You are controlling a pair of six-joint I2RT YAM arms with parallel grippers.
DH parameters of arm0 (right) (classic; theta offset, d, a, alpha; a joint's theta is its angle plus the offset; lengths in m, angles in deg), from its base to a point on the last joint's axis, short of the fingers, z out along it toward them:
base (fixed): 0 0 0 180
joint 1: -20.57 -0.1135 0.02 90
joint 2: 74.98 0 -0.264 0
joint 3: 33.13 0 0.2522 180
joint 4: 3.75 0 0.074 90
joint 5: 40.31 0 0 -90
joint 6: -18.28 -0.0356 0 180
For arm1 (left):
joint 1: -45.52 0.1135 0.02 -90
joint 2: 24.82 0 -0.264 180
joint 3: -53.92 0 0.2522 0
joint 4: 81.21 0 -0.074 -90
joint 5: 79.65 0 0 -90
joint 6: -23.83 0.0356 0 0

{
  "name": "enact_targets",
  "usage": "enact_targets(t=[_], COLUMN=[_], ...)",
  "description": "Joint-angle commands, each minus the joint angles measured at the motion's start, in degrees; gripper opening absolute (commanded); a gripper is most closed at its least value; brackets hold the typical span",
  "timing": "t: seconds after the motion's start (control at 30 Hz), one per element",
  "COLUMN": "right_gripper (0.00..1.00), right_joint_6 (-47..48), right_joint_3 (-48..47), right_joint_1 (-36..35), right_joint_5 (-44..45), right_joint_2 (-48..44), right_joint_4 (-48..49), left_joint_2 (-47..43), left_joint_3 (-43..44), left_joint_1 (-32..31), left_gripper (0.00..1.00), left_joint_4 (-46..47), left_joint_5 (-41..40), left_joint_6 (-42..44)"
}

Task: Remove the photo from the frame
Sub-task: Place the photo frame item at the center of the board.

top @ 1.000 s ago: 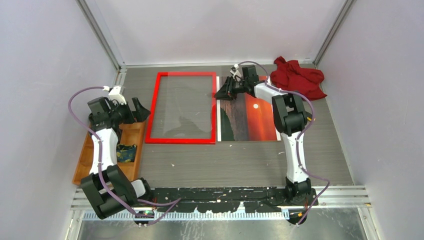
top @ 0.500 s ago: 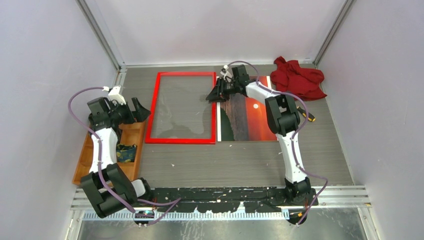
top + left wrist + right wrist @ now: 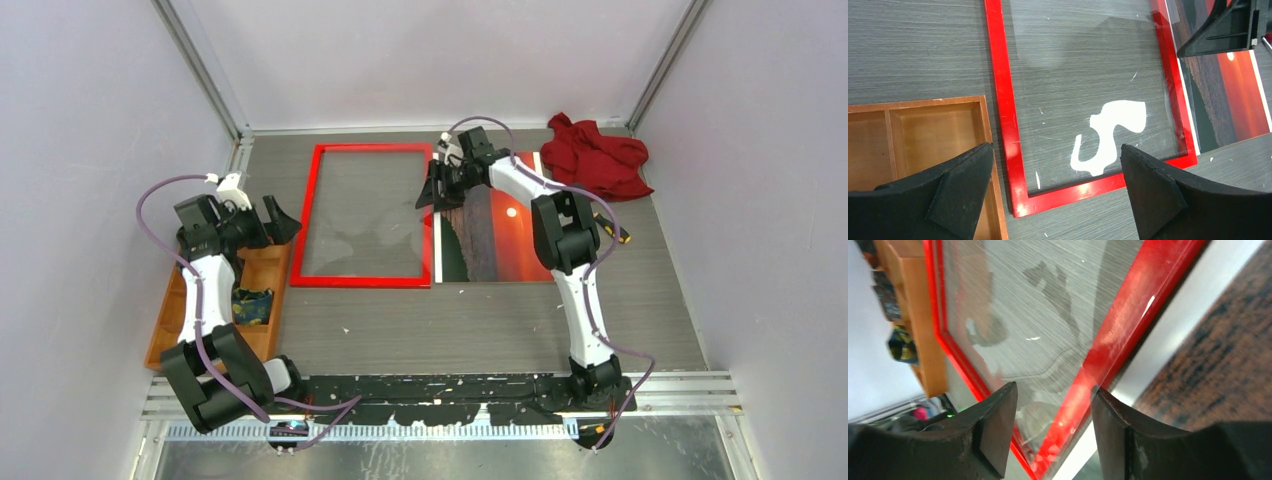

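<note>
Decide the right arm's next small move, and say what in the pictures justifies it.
Probably lift the right gripper clear and withdraw. The photo already lies flat beside the frame, outside it, and the jaws stand apart over the frame's right rail, holding nothing.

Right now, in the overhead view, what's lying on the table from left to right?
Wooden tray → red frame → photo → red cloth.

frame [image 3: 360, 281]: 1 | photo [image 3: 505, 240]: 1 | red cloth [image 3: 592, 158]: 1 | wooden tray [image 3: 265, 270]: 1 | pincers: 2, left pincer [image 3: 1055, 150], right pincer [image 3: 1053, 390]
</note>
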Motion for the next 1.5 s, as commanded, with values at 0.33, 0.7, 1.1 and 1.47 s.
enact_targets(t=[0.33,0.7,1.1,1.47], right_gripper=[0.7,0.73,0.74,0.73], right_joint_6=[20.25,32.55,28.71,26.61], right_joint_3=[-8.09,9.48,26.56,29.52], right_joint_1=[-0.34,8.92,25.97,32.69], right_joint_5=[13.51,12.69,10.42,6.55], right_joint_2=[-8.6,-28.19,-40.27,-36.29], right_joint_4=[-18.8,-22.13,-14.02,-17.06], left_joint_2=[-0.56,-6.32,12.21,43.82], left_joint_3=[2.68,9.42,28.32,59.16], left_joint_1=[0.69,-6.16,-46.75,-60.75], left_gripper=[1.0,1.0,1.0,1.0], left_joint_4=[-0.04,-6.4,-7.25,-16.38], left_joint_5=[0.47,-1.83,-29.41,-26.56], left_joint_6=[1.75,9.89,19.22,15.92])
